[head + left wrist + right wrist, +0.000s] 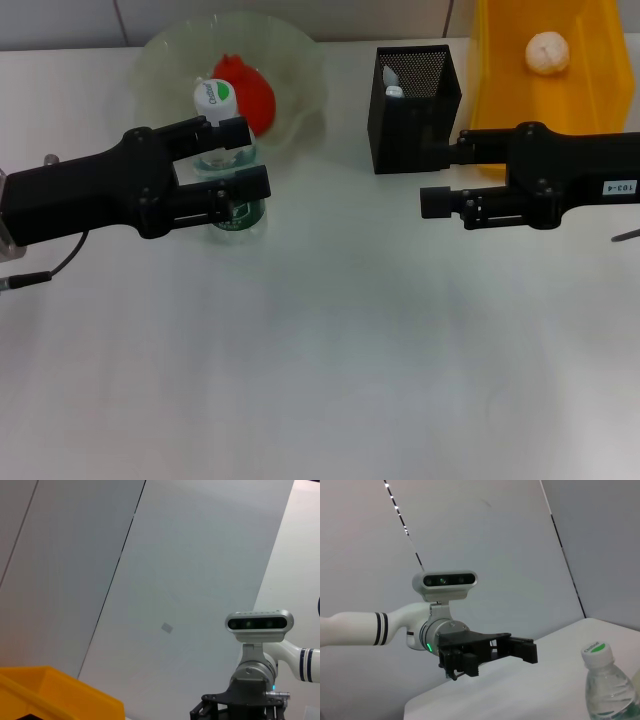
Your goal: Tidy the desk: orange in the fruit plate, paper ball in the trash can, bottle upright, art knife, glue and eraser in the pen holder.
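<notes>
The bottle (213,97) stands upright in front of the fruit plate (300,60). My left gripper (258,158) is open, with both fingers crossing over the bottle in the head view. In the right wrist view the bottle (607,685) stands free, a gap away from that gripper (532,652). The orange (250,92) lies in the fruit plate. The paper ball (547,52) lies in the yellow trash can (505,95). My right gripper (445,172) is open and empty beside the pen holder (413,120). Pale stick tops (392,85) show inside it; the eraser is hidden.
A thin cable (30,278) trails at the table's left edge. The bare white table (320,380) stretches across the whole near half. A corner of the yellow bin (60,692) shows in the left wrist view.
</notes>
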Controlling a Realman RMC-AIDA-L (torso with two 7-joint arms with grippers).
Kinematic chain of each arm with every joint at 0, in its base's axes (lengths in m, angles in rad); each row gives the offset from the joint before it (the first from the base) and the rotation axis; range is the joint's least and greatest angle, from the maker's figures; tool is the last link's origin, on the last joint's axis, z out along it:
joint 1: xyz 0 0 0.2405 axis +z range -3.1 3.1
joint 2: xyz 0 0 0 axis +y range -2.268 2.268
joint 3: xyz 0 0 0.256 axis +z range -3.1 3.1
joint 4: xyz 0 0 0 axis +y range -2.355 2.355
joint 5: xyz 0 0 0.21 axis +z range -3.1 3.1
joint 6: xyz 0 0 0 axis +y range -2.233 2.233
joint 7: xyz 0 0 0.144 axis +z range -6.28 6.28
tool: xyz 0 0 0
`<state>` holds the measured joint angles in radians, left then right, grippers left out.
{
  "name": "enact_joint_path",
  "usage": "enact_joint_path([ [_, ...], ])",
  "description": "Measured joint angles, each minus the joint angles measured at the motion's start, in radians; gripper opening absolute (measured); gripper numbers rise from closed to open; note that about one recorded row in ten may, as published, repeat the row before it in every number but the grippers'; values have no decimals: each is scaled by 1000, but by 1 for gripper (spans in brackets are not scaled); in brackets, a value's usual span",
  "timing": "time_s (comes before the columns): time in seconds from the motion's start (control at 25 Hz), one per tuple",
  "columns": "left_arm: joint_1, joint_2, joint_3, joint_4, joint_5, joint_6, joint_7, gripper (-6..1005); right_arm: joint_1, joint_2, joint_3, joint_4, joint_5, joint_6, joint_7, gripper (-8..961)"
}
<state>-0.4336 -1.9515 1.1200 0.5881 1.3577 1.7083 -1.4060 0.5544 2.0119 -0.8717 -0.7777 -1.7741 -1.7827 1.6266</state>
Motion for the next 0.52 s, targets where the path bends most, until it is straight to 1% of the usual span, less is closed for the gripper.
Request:
enact_joint_path([
  [0.12,0,-6,3,-1,2,-1,-2,802,1,0,0,0,-1,1,0,721],
  [0.52,-2,-9,0,-1,13,-2,0,802,0,1,0,3,-2,-2,-1,721],
])
